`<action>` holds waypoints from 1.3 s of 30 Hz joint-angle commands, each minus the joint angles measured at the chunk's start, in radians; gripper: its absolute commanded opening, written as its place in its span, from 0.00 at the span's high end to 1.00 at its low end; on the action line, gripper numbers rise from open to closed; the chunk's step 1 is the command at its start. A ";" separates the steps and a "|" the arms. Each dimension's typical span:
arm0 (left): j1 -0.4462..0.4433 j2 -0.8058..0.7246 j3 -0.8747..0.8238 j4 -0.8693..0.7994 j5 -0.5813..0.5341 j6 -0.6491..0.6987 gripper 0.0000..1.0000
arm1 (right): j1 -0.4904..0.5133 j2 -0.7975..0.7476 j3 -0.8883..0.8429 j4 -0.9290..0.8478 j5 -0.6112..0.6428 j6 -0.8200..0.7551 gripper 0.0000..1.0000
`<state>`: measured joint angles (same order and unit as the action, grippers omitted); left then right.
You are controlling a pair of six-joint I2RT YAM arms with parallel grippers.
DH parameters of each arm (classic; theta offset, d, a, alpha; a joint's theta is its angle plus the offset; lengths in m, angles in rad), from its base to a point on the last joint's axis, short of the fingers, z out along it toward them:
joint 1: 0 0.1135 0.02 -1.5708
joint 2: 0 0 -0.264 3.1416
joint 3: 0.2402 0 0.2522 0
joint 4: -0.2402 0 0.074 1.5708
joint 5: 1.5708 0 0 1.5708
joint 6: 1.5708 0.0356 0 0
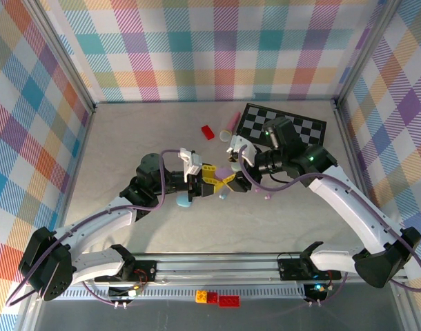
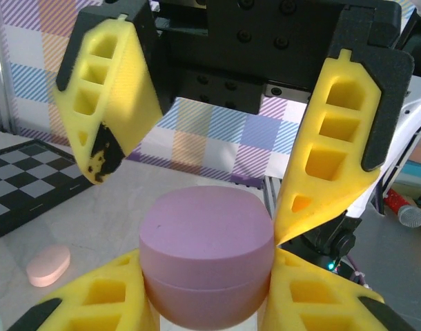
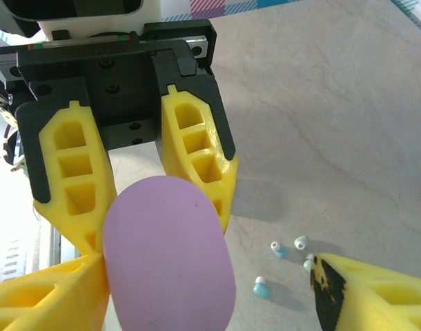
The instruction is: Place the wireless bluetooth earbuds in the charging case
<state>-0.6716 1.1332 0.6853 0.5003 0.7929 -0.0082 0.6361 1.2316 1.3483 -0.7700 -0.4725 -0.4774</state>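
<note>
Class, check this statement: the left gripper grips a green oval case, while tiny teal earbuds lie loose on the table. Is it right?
Not quite. The oval case in the left gripper is purple, not green; the left wrist view shows it. As stated, tiny teal earbuds lie loose on the table.

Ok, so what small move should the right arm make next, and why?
Probably close the right gripper on the upper half of the purple case to open it. Its jaws stand open astride the top, the left gripper clamps the case, which is shut, and the earbuds lie on the table.
</note>
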 commanded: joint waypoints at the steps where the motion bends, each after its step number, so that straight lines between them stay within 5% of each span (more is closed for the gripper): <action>1: -0.003 -0.013 0.022 0.035 0.065 0.008 0.71 | -0.015 -0.006 0.023 -0.003 0.033 0.010 0.28; 19: -0.002 -0.028 0.032 -0.023 0.106 0.034 0.71 | -0.067 -0.029 0.032 0.013 -0.001 0.022 0.34; 25: -0.002 -0.033 0.047 -0.047 0.123 0.045 0.70 | -0.067 0.022 0.075 -0.044 -0.133 -0.003 0.46; 30: -0.002 -0.034 0.057 -0.050 0.122 0.052 0.70 | -0.067 0.053 0.090 -0.080 -0.179 -0.009 0.65; 39: -0.002 -0.023 0.072 -0.046 0.126 0.047 0.70 | -0.067 0.071 0.087 -0.111 -0.219 -0.040 0.78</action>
<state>-0.6720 1.1240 0.7109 0.4229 0.8738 0.0189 0.5697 1.2953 1.4097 -0.8577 -0.6529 -0.4904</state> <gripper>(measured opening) 0.312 0.239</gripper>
